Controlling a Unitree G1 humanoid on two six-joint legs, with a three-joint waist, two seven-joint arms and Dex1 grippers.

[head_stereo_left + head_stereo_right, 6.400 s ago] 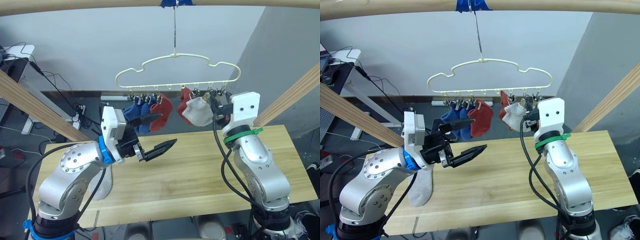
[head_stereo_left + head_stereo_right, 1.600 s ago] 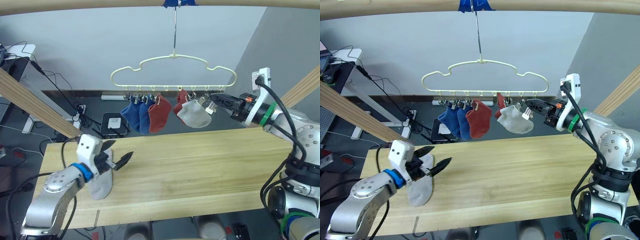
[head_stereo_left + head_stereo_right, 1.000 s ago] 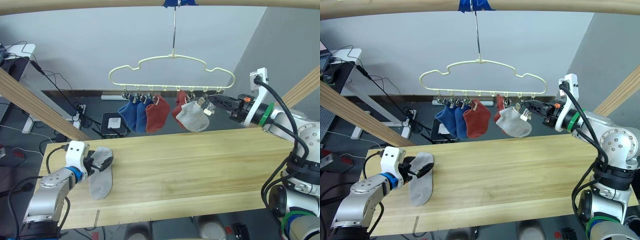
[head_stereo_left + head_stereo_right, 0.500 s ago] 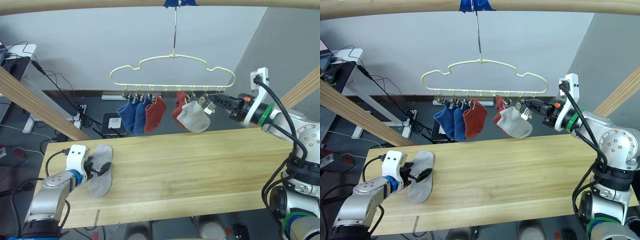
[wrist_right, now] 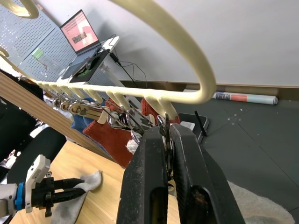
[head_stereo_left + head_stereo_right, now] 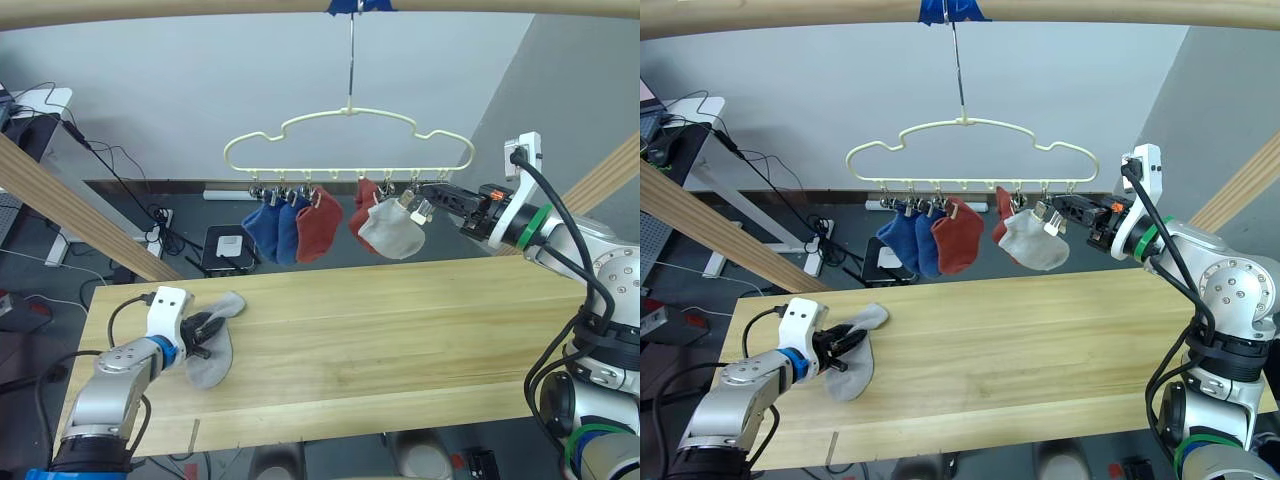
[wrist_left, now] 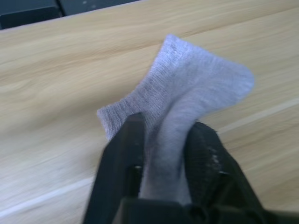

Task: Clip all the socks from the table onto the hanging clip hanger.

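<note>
A light grey knit ankle sock (image 6: pixel 212 345) lies on the long light wooden desk (image 6: pixel 400 330) at nine o'clock; the cream cloud-outlined plastic clip hanger (image 6: pixel 349 140) hangs at twelve o'clock.

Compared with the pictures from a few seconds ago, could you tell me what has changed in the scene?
The left gripper came down from mid-air to the table, closed on the last grey sock and has bunched it, dragging it slightly toward the table's middle. The right gripper turned in place and now pinches a clip at the right end of the clip hanger. The five hung socks remain clipped.
</note>
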